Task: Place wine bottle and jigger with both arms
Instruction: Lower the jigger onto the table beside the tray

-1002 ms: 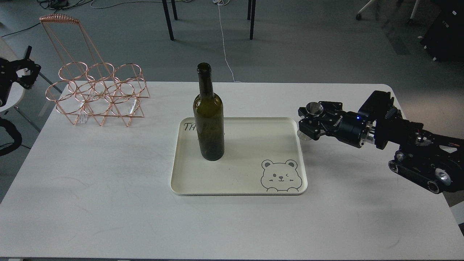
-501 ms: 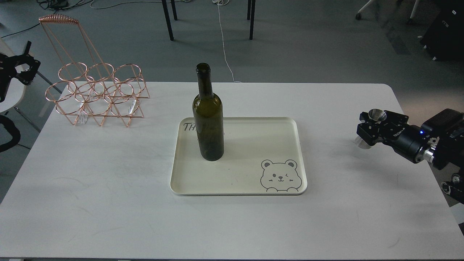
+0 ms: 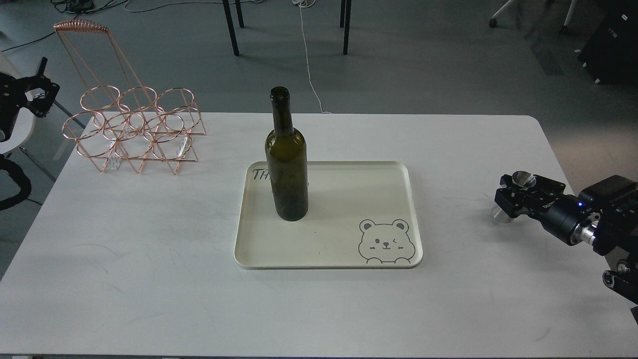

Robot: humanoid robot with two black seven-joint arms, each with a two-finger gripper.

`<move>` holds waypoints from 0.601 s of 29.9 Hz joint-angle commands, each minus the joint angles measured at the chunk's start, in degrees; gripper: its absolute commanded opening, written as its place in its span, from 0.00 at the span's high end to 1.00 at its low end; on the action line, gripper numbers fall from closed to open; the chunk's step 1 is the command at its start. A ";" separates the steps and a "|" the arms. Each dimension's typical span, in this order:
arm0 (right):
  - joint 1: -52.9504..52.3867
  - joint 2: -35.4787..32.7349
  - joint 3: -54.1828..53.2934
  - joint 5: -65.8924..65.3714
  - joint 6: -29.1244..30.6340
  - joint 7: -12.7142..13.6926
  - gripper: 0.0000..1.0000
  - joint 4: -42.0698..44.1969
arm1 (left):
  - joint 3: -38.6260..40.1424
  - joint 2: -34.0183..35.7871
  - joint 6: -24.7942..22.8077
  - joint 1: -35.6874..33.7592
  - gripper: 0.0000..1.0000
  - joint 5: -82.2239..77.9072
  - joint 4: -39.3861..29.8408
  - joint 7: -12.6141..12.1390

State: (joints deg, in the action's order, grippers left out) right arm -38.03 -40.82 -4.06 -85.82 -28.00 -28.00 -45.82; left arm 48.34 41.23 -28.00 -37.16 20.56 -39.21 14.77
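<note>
I'm pinching the jigger [image 3: 518, 187] in my right gripper [image 3: 513, 197] near the table [image 3: 149, 279] right edge, well apart from the tray [image 3: 339, 249]; left gripper [image 3: 37, 92] state unclear.

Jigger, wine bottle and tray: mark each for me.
jigger [image 3: 523, 178], head view, on its upper cup rim.
wine bottle [image 3: 286, 174], head view, on its body.
tray [image 3: 349, 214], head view, on its bare floor.

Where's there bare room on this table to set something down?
The table is bare along its near edge and between the tray and the right gripper holding the jigger. The tray is bare right of the wine bottle. The copper rack crowds the far-left corner.
</note>
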 commanded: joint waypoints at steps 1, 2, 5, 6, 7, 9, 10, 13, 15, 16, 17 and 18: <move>0.15 0.21 -0.33 0.04 0.00 0.00 0.89 0.12 | 0.00 0.17 0.00 -1.15 0.02 0.01 0.01 -0.01; 0.15 0.21 -0.33 0.30 0.00 0.00 0.87 0.12 | 0.00 0.17 0.00 -1.33 0.02 0.01 0.01 -0.09; 0.15 0.30 0.11 0.75 0.00 0.00 0.83 0.03 | 0.00 0.08 0.00 -1.42 0.02 -0.43 0.01 -0.01; 0.23 0.30 0.19 0.75 0.00 0.00 0.82 0.03 | 0.00 0.08 0.00 -1.42 0.02 -0.61 0.01 -0.01; 0.23 0.30 0.28 0.75 0.00 0.00 0.80 -0.06 | 0.00 -0.01 0.00 -1.42 0.02 -0.61 0.01 -0.01; 0.76 0.30 0.37 0.75 0.00 0.00 0.78 -0.14 | 0.00 0.08 0.00 -1.42 0.02 -0.61 0.01 0.08; 1.02 0.30 0.28 0.75 0.00 0.00 0.76 -0.14 | 0.00 0.16 0.00 -1.42 0.02 -0.61 0.01 0.08; 1.11 0.30 0.28 0.75 0.00 0.00 0.71 -0.14 | 0.00 0.34 0.00 -1.42 0.02 -0.61 0.01 0.08; 1.20 0.30 0.28 0.75 0.00 0.00 0.69 -0.32 | 0.00 0.34 0.00 -1.42 0.02 -0.61 0.01 0.08; 1.20 0.21 0.37 0.75 0.00 0.00 0.68 -0.32 | 0.00 0.34 0.00 -1.51 0.02 -0.61 0.01 0.08; 1.20 0.21 0.37 0.75 0.00 0.00 0.68 -0.41 | 0.00 0.25 0.00 -1.51 0.02 -0.61 0.01 0.08; 1.20 0.21 0.37 0.75 0.00 0.00 0.68 -0.50 | 0.00 0.25 0.00 -1.51 0.02 -0.61 0.01 0.08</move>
State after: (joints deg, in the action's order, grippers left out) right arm -36.85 -40.52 -3.75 -85.08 -28.00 -28.00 -46.13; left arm 48.34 41.54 -28.00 -38.64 19.95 -39.16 14.86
